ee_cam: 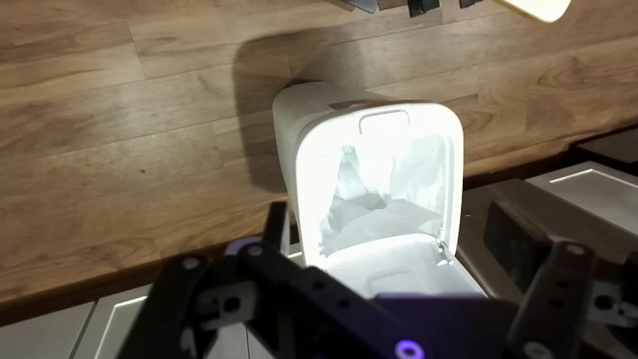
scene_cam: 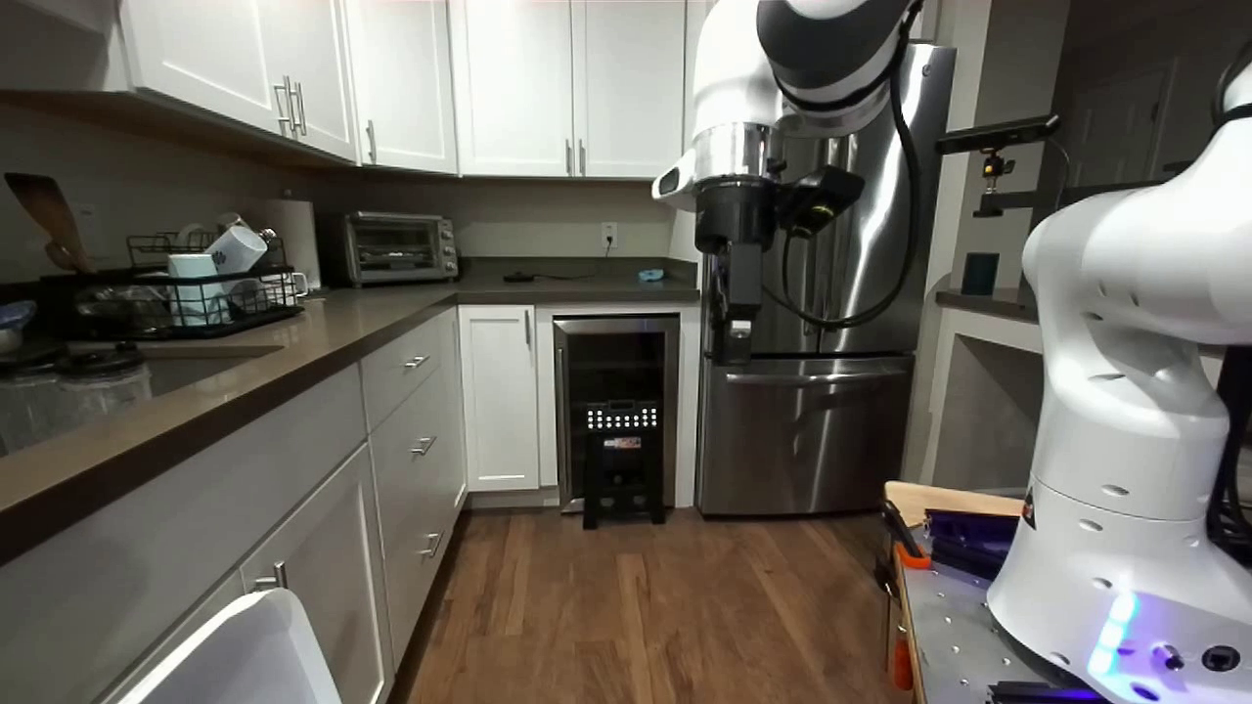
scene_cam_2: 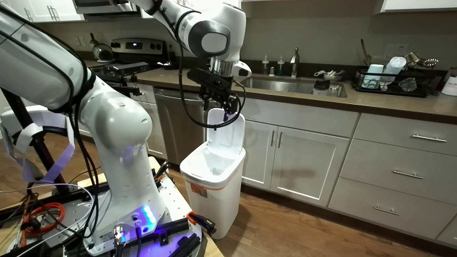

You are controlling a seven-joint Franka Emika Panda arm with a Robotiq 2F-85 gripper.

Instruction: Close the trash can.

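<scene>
The trash can [scene_cam_2: 214, 203] is a tall white bin on the floor, with its lid [scene_cam_2: 232, 134] standing open, tilted upright at the back. A pale liner shows inside. In the wrist view the can's rim [ee_cam: 306, 174] faces the camera, and the lid [ee_cam: 403, 269] is partly hidden behind the gripper. Only the lid [scene_cam: 249, 645] shows at the lower left in an exterior view. My gripper [ee_cam: 396, 232] is open and empty, its fingers wide apart. In the exterior views the gripper [scene_cam: 734, 337] points down, and the gripper [scene_cam_2: 217, 110] overlaps the lid's top edge. I cannot tell whether they touch.
White cabinets [scene_cam_2: 296, 157] and a countertop [scene_cam_2: 371, 101] with a sink [scene_cam_2: 278, 85] run behind the can. A dishwasher [scene_cam_2: 178, 121] stands beside it. The robot's base table [scene_cam_2: 175, 200] is close to the can. A black cooler [scene_cam: 616, 362] and steel fridge [scene_cam: 812, 430] stand at the back.
</scene>
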